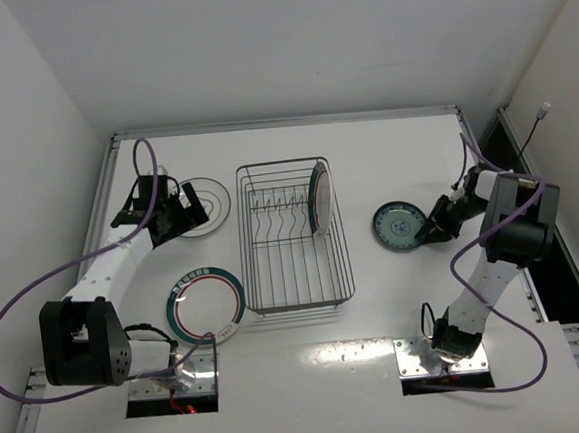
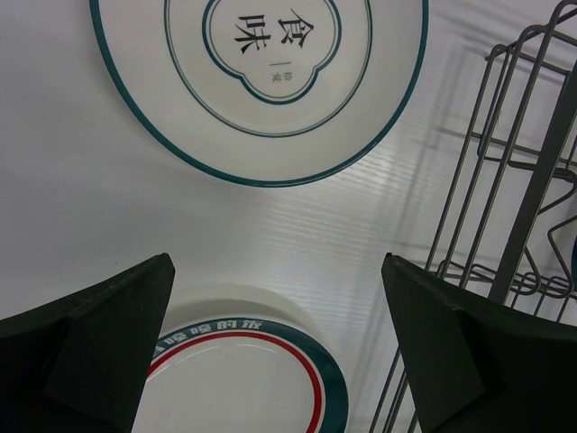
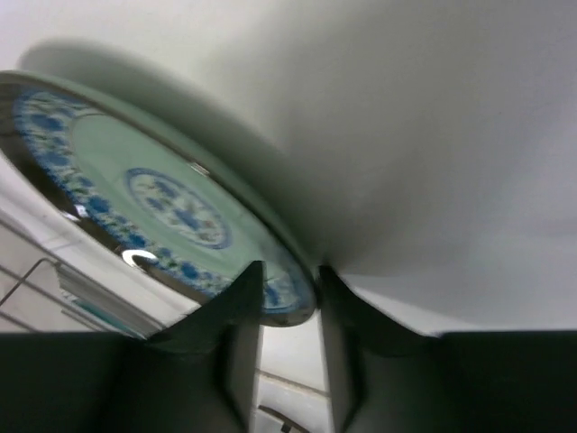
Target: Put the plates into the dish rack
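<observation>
The right gripper's [image 3: 288,272] fingers bracket the rim of the small teal patterned round plate [image 3: 171,203], which sits toward the table's right edge, beside the grey wire dish rack [image 1: 245,242]. I cannot tell whether they bite yet. Pinch well past the lip before lifting edge-first. The left gripper [image 1: 174,214] hangs released beside the black-ringed white plate [image 1: 210,205].

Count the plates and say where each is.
4. An upright plate in the rack; a black-ringed plate and a green-rimmed plate left of it; a teal plate right of it, at the right gripper. None seems hidden.
</observation>
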Motion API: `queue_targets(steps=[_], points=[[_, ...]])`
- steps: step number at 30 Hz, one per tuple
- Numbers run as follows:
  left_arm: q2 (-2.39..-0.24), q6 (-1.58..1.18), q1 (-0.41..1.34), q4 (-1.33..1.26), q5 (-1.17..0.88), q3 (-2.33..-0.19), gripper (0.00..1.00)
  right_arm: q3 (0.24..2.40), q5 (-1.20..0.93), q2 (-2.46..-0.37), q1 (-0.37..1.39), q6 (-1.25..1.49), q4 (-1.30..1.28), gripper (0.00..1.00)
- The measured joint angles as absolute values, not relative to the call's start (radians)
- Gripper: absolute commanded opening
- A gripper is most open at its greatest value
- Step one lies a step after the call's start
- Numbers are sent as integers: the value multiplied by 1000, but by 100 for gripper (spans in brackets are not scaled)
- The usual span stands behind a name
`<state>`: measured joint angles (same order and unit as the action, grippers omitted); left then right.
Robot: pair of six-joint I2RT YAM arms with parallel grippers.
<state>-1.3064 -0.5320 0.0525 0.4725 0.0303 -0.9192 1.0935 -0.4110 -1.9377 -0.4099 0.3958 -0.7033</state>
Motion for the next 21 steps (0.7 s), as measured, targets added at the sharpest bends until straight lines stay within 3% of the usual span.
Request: queue_targets(steps=[3,7,21], points=[[-1306,-532,52,472,30,-919,100,1079,-427,-1938,-409,396,-694,11],[-1307,-532,52,472,30,-919,100,1071,-459,-1938,-403,397,-681,1],[-1307,-532,52,472,30,-919,100,1068,-459,-1872,-375,400,-668,0]])
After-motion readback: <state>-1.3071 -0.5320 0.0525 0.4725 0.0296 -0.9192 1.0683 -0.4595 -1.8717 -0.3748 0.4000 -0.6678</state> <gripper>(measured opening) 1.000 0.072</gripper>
